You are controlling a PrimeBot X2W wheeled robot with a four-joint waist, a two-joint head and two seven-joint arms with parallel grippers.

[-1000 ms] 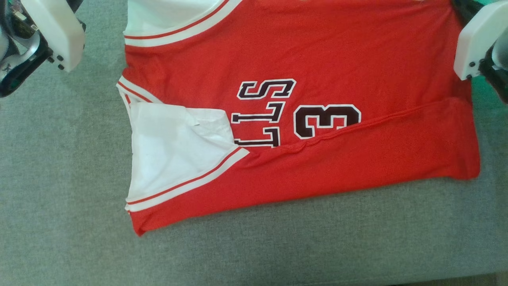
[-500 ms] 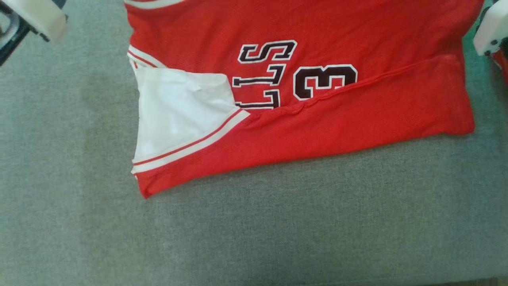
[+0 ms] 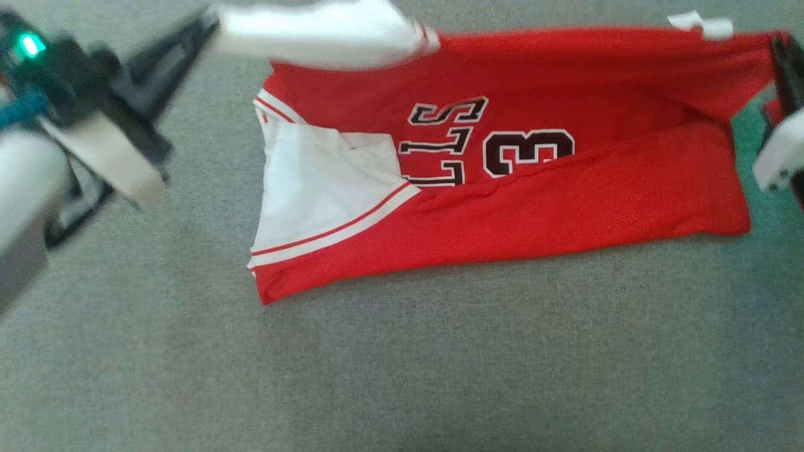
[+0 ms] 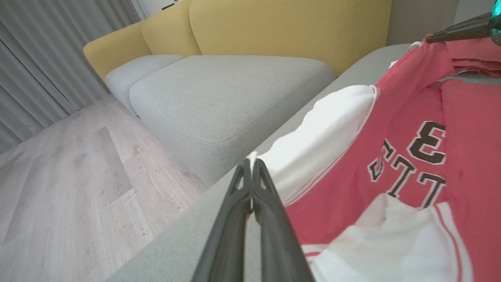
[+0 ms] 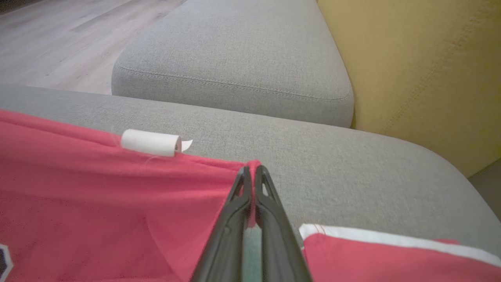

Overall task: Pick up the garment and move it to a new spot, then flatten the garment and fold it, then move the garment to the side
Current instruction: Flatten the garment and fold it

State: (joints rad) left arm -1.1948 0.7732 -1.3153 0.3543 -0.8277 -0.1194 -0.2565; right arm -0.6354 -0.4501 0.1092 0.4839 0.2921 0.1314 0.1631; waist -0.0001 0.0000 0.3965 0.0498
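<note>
L gripper [image 4: 251, 166] jaws together, pinching jersey [image 3: 565, 213] by white sleeve edge, ~11 o'clock in head view. R gripper [image 5: 253, 170] clamped on red hem corner, ~2 o'clock. Far edge taut between them, near half flat on cushion [image 3: 402, 376].

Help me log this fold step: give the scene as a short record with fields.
garment: red and white jersey, near edge folded over part of its lettering
surface: grey cushion
left gripper: shut on the jersey's white edge
right gripper: shut on a red corner of the jersey
label: white, at the red edge near the right gripper
background: yellow sofa back, wood floor
</note>
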